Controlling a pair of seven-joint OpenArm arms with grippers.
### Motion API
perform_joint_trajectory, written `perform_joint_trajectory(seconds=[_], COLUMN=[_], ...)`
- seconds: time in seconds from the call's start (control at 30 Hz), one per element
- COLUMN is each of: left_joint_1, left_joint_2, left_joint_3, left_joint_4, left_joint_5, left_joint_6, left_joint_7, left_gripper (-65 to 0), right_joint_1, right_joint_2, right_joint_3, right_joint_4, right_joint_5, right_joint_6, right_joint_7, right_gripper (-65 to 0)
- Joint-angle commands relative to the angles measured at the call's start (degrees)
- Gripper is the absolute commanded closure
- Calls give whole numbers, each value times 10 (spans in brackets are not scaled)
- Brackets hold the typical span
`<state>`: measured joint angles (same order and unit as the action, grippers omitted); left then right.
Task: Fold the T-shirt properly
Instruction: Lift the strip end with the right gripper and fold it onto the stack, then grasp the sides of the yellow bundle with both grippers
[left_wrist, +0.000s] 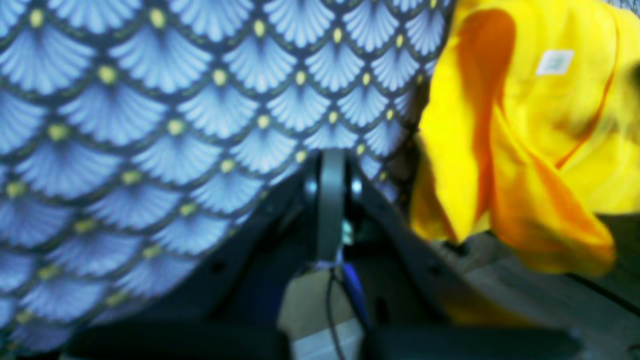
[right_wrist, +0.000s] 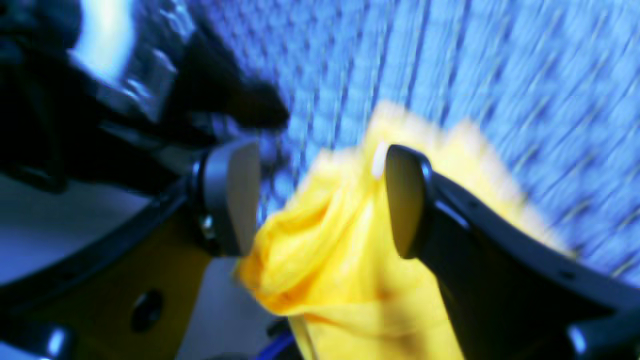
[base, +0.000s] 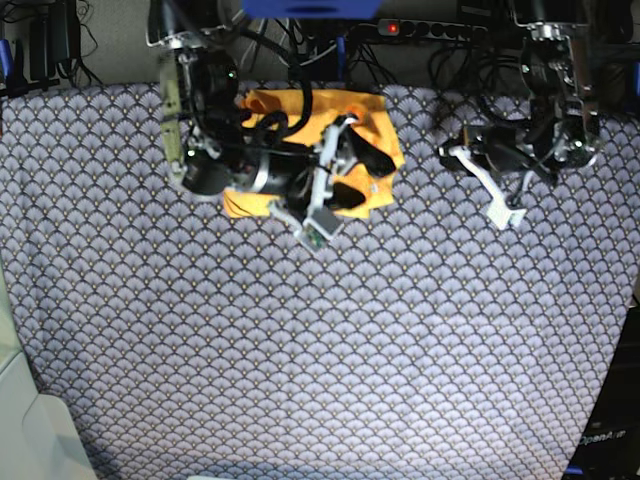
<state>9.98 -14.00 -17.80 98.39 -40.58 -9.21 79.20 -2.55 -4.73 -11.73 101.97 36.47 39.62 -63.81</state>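
Base view: T-shirt (base: 370, 130) bunched at the worktop's far edge, my right claw (right_wrist: 320, 200) spread above the shirt, left claw (base: 450, 158) pressed together, empty. Next I'd pinch and spread it flat.

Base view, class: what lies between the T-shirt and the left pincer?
Only bare scale-patterned cloth lies between the T-shirt and the left pincer; nothing else sits in that stretch. The base view shows it.
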Motion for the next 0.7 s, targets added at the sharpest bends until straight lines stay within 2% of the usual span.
perform_joint_trajectory(seconds=[0.0, 0.1, 0.17, 0.27, 0.37, 0.47, 0.5, 0.67], left_joint_1=[-1, 3, 3, 3, 11, 17, 17, 14], left_joint_2=[-10, -12, -13, -21, -20, -4, 2, 10], left_joint_3=[-18, -76, -112, -137, -138, -131, -123, -70], left_joint_4=[12, 13, 13, 27, 57, 94, 101, 120], left_joint_5=[-5, -5, -5, -6, -6, -7, -7, -15], left_joint_6=[-1, -3, -3, -3, -3, -3, -3, -3], left_joint_7=[2, 8, 8, 8, 8, 8, 8, 8], left_gripper=[0, 0, 0, 0, 0, 0, 0, 0], right_joint_1=[5, 5, 5, 5, -8, -18, -24, -56], right_joint_2=[7, 19, 21, 63, 96, 130, 141, 179], right_joint_3=[-2, -15, -12, -12, -11, -11, -11, -11], right_joint_4=[34, 91, 89, 66, 39, 19, 12, -12], right_joint_5=[14, 14, 11, 12, 12, 12, 12, 13], right_joint_6=[4, 4, 4, 4, 4, 4, 4, 4], right_joint_7=[9, -15, -17, -2, 29, 56, 64, 122], right_gripper=[-394, -389, -355, -265, -129, -17, 0, 0])
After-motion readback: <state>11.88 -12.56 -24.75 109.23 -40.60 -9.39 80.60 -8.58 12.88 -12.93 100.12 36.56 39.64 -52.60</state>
